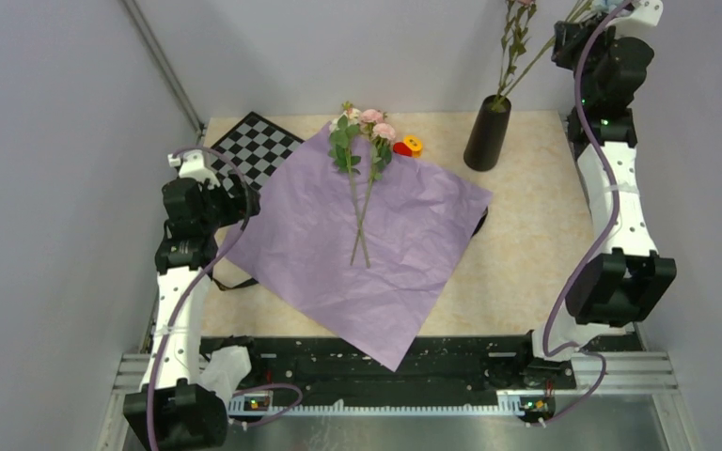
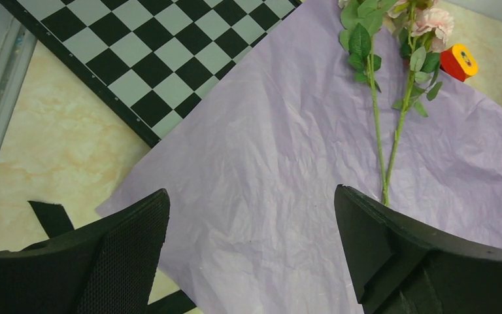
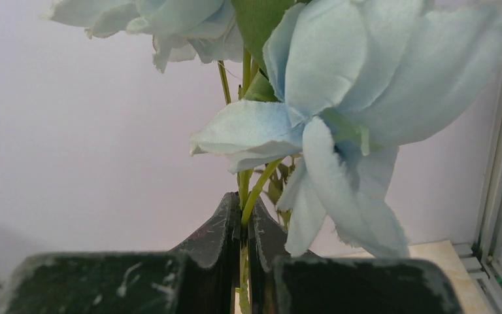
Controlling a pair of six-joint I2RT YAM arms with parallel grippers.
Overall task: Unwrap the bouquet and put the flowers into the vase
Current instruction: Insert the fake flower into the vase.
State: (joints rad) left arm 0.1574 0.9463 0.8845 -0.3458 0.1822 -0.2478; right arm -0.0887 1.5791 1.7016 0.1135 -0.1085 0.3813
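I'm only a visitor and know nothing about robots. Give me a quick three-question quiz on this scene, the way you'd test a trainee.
1. True or false: the left claw is shut.
2. The blooms on the stem pinched in the right claw are: A pink, B light blue, C red.
3. How many flower stems lie on the purple paper?

Key: 1 false, its jaws stand wide open with nothing between them; 2 B; 3 two.
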